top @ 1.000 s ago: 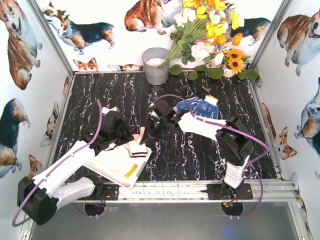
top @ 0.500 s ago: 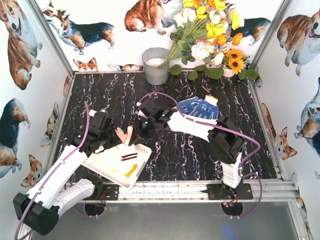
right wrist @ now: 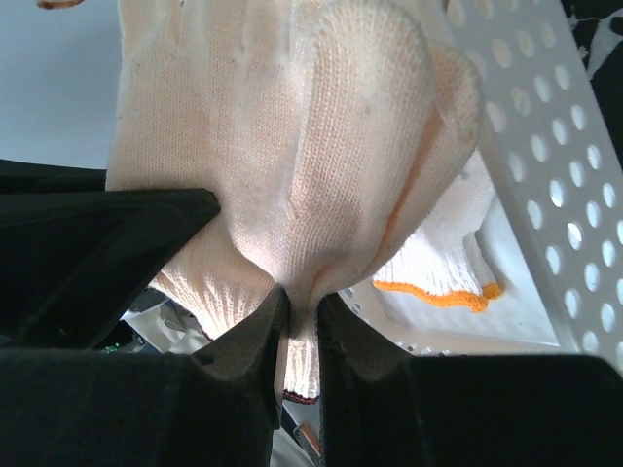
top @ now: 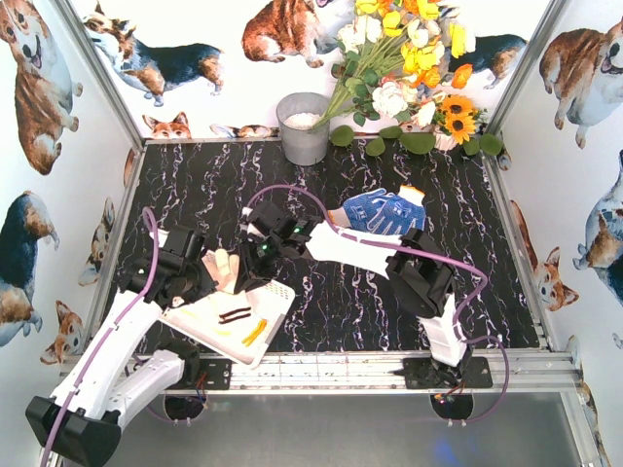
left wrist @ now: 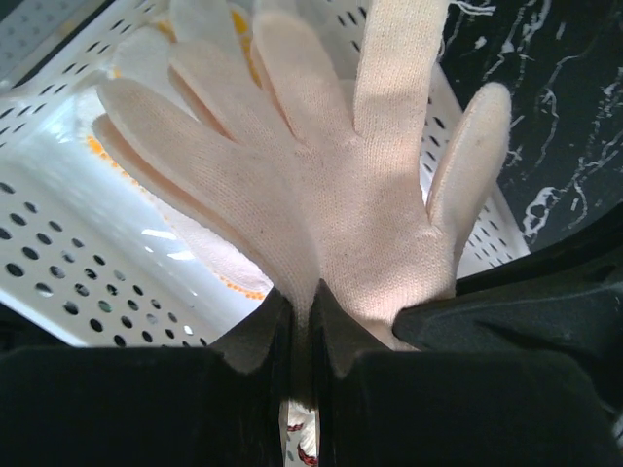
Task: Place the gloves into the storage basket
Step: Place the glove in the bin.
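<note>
The left pincer (left wrist: 302,321) is clenched on a cream glove (left wrist: 331,195), and the right pincer (right wrist: 300,311) pinches the same glove (jaws nearly closed on the fabric). The glove is held over the basket (top: 277,295), where a second glove (right wrist: 438,268) lies. Two blue gloves rest on the worktop (top: 341,302).

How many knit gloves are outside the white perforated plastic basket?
3: two blue white-dotted gloves on the black marbled table; a cream glove pinched by left gripper and right gripper over the basket. Others may be hidden.
</note>
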Available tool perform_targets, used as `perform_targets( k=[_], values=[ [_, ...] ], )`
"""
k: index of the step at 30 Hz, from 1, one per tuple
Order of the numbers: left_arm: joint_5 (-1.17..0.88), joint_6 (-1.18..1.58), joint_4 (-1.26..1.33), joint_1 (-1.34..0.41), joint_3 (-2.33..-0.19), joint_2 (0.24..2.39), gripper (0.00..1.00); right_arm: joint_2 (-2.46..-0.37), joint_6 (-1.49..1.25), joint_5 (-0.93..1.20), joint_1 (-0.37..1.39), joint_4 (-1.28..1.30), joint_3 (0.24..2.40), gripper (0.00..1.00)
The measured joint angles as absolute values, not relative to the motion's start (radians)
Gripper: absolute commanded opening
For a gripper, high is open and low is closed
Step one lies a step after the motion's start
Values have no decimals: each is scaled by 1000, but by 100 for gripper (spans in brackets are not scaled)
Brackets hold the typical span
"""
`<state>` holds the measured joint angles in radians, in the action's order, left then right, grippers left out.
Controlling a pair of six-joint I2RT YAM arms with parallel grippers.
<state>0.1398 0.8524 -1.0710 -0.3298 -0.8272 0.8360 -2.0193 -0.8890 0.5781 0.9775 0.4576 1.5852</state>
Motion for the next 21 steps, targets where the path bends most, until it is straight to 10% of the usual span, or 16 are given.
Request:
perform_targets(
  k=[21],
  values=[
    [187,879,-1089,-268,-733,812,0,-2152,-802,565,1021,571,1758,0]
  ],
)
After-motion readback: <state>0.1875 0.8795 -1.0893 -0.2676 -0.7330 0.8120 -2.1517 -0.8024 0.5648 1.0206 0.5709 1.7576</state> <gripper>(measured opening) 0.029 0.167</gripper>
